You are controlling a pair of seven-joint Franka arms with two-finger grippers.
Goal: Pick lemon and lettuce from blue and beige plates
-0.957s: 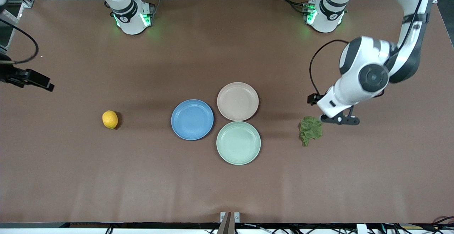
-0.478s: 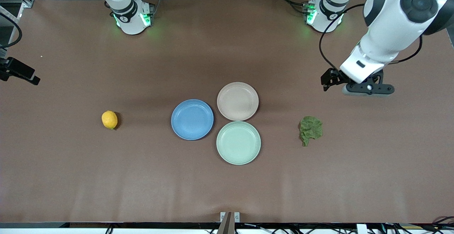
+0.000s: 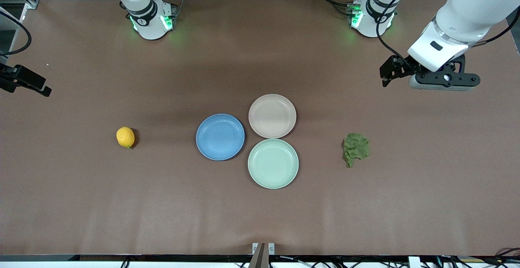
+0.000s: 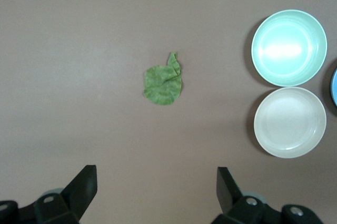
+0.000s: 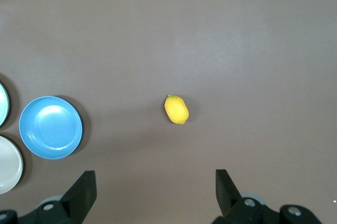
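Left pincer (image 3: pixel 443 82) rose off lettuce (image 3: pixel 356 149); both pincers apart, lemon (image 3: pixel 125 137) untouched.

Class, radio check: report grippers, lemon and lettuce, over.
Left gripper open, over bare table. Right gripper open, at the right arm's end. Lemon and lettuce on the table, off all plates. Nothing in the way.

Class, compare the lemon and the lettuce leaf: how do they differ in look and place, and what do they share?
The lemon is yellow, smooth and rounded; the lettuce leaf is green, crumpled and flat. The lemon lies toward the right arm's end of the table, the lettuce leaf toward the left arm's end. Both rest on the bare table, off every plate, with no gripper touching them.
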